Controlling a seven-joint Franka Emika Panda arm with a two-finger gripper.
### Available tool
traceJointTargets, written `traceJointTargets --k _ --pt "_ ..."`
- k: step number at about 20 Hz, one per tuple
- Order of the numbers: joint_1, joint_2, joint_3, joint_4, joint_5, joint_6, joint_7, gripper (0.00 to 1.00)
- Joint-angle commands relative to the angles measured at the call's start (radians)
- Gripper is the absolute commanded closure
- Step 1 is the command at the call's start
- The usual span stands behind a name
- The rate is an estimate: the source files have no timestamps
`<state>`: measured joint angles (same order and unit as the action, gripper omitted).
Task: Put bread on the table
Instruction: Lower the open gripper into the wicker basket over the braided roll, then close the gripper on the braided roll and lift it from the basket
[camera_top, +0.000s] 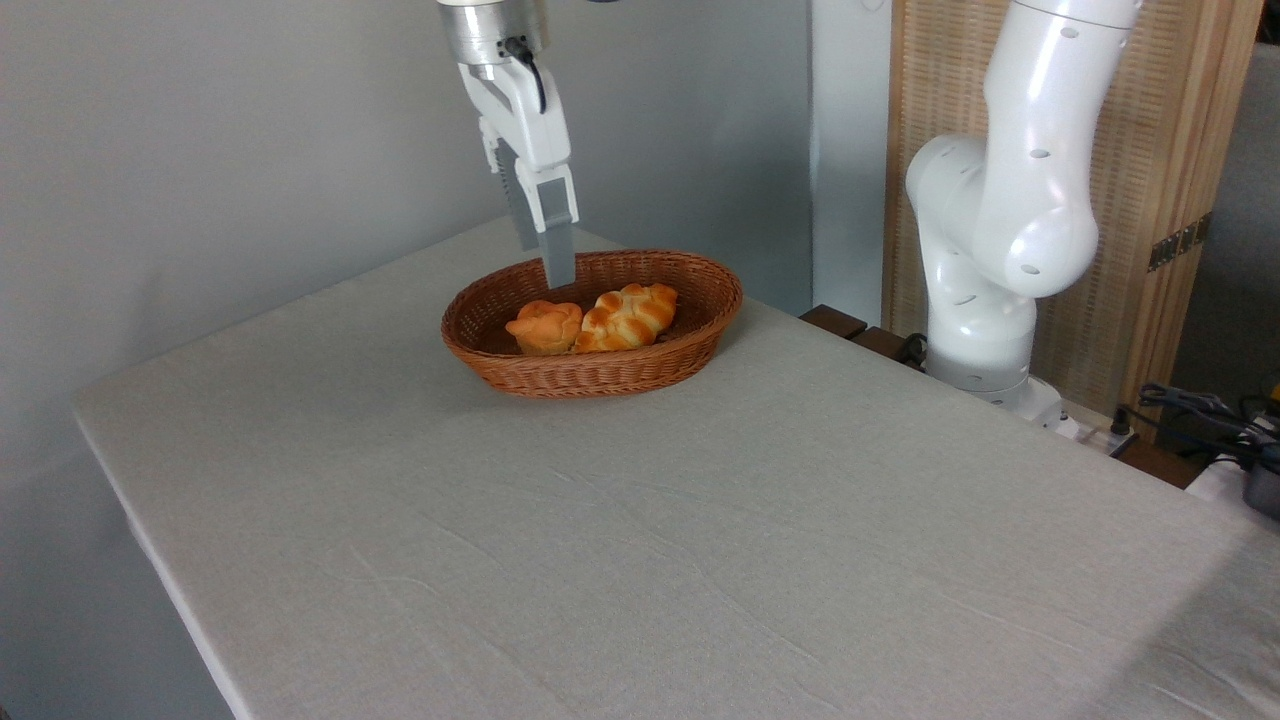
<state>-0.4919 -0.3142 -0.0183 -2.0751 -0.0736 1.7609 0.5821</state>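
**Gripper over basket, loaf not yet taken**

Gripper (548, 262) hangs above the basket's (700, 345) back-left rim, holding nothing. Fingers seen edge-on; they are spread fully open. Bread (630, 315) lies inside the basket, touching a round bun (545, 326) on its left. Table (700, 540) bare ahead. Judgement: loaf likely light, soft, braid ridges aid grip. Pinch across the narrow middle, gently, clear of the bun.

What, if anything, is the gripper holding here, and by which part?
Nothing. The gripper hangs empty above the brown wicker oval basket; the braided golden-orange loaf and small round bun lie untouched inside.
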Motion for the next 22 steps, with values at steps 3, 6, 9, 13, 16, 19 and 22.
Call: traceJointTargets --k 3,6,9,13,16,19,22 --pt "-0.112 -0.095 0.023 -0.181 -0.045 0.112 -0.005 0.0" --pt "-0.137 -0.102 0.023 -0.247 -0.109 0.213 -0.103 0.0" --pt "-0.155 -0.102 0.023 -0.298 -0.141 0.272 -0.182 0.0" --pt "-0.16 -0.102 0.021 -0.346 -0.135 0.236 -0.177 0.0" --pt "-0.154 -0.105 0.023 -0.341 -0.117 0.161 -0.171 0.0" --pt "-0.155 -0.102 0.02 -0.346 -0.1 0.153 -0.176 0.0" --pt "-0.155 -0.1 0.02 -0.359 -0.1 0.175 -0.176 0.0"
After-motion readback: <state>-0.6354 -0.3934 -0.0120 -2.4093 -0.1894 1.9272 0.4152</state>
